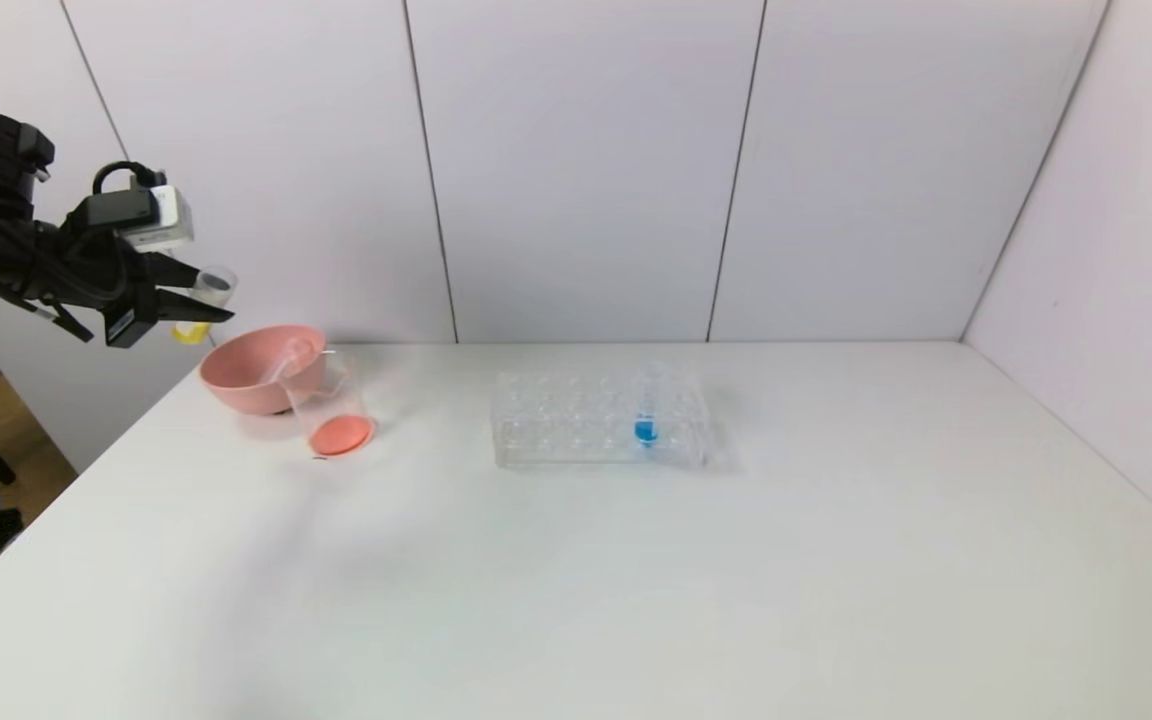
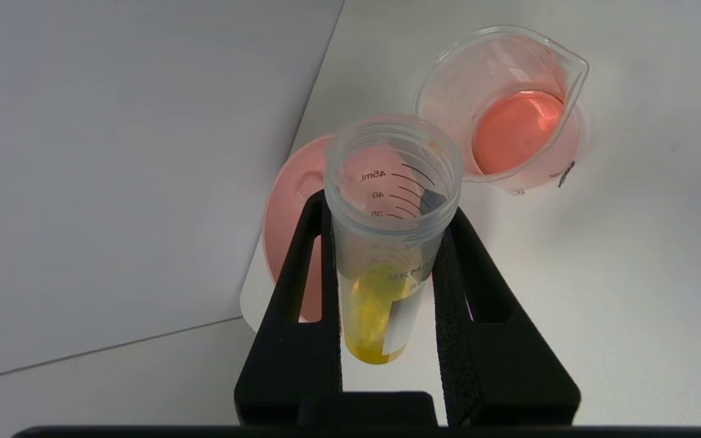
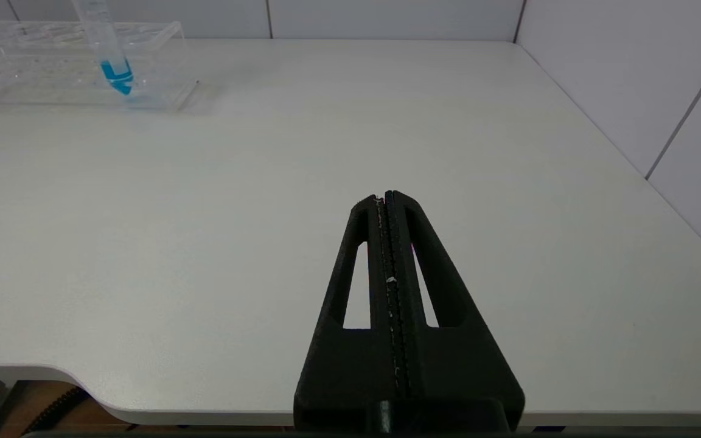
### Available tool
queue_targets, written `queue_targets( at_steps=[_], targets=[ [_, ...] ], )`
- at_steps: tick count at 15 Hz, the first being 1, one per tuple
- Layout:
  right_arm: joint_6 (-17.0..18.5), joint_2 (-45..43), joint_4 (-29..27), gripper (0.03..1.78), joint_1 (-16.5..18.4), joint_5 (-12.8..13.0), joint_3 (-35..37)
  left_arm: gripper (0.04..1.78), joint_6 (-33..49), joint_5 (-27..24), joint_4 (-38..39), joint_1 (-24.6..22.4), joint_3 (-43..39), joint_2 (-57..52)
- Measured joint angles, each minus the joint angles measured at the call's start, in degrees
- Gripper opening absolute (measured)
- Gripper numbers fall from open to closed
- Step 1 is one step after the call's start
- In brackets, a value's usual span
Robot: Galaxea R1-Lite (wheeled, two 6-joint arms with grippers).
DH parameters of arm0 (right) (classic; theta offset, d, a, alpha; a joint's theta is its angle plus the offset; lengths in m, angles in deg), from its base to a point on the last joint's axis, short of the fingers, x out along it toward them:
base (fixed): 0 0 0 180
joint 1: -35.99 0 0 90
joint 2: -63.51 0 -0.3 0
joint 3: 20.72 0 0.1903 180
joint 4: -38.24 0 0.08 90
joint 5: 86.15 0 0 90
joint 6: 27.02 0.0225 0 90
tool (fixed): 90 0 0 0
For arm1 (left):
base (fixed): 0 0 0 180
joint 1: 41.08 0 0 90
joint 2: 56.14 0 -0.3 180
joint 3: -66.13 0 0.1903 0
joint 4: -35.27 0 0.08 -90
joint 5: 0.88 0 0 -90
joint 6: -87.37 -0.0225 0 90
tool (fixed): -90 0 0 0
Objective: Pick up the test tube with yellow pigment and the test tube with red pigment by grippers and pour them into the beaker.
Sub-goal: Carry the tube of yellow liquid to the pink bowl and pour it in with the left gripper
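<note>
My left gripper (image 1: 198, 305) is raised off the far left corner of the tabletop (image 1: 576, 560), up beside the wall and above and just left of the pink bowl (image 1: 256, 372). Its jaws are pressed against the two sides of the test tube with yellow pigment (image 1: 204, 300) — I have it pinched around its middle, open mouth pointing away from my wrist. In the left wrist view the tube (image 2: 387, 243) sits squarely between my black fingers (image 2: 302, 292), graduation marks showing inside the threaded mouth and the yellow liquid pooled in the rounded tip near my palm.

Beyond the tube's mouth stands the beaker (image 2: 502, 109), upright on the tabletop, touching or nearly touching the pink bowl (image 2: 289, 201). A shallow layer of red-orange liquid covers its bottom. From the head view the beaker (image 1: 331, 415) stands just in front and to the right of the bowl. A slim clear shape leans inside the bowl's rim — I cannot tell for certain what it is.

Toward the middle of the tabletop sits the clear tube rack (image 1: 601, 418), well apart from the beaker, with the blue-liquid tube (image 1: 646, 415) standing upright in it.

My right gripper (image 3: 385, 196) hangs low over the near right part of the tabletop, jaws pressed flat together with nothing between them; the rack (image 3: 52, 67) and blue tube (image 3: 110, 58) lie far off from it.
</note>
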Motion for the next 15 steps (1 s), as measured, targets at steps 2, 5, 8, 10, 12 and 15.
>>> queue_targets(
  at_steps=[2, 5, 8, 10, 12, 15],
  targets=[
    [0.0, 0.0, 0.0, 0.11, 0.0, 0.02, 0.0, 0.45, 2.04, 1.6, 0.05, 0.33, -0.05, 0.3],
    [0.0, 0.0, 0.0, 0.11, 0.0, 0.0, 0.0, 0.45, 2.54, 7.11, 0.0, 1.04, -0.05, 0.17],
    [-0.02, 0.0, 0.0, 0.11, 0.0, 0.02, 0.0, 0.45, 2.16, 9.64, -0.66, 1.58, -0.02, 0.09],
    [0.0, 0.0, 0.0, 0.11, 0.0, 0.02, 0.0, 0.45, 1.35, 9.91, -2.84, 1.65, 0.09, -0.13],
    [0.0, 0.0, 0.0, 0.11, 0.0, 0.02, 0.0, 0.45, 1.05, 10.0, -4.83, 1.82, 0.22, -0.35],
    [0.0, 0.0, 0.0, 0.11, 0.0, 0.0, 0.0, 0.45, 1.22, 10.44, -7.36, 2.43, 0.28, -0.38]
  ],
)
